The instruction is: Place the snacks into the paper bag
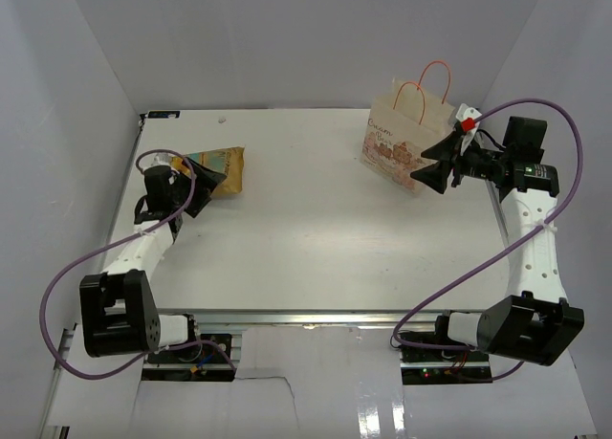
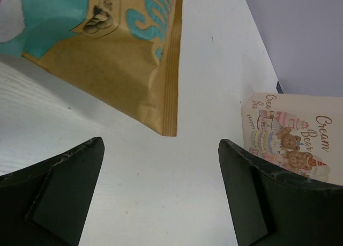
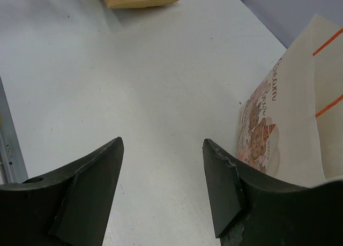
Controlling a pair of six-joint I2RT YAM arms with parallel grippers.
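Top external, my left end effector (image 2: 161, 149) apart by chip bag (image 1: 222, 168), right end effector (image 3: 163, 144) apart beside paper bag (image 1: 397, 138).

Light bright, even, diffuse, from above. Table (image 1: 316, 238) washed near-white. Soft grey shadow below chip bag (image 2: 128, 58) in my left wrist view. My left claw (image 2: 161, 144) dark, surface detail lost. Overhead view sharp.
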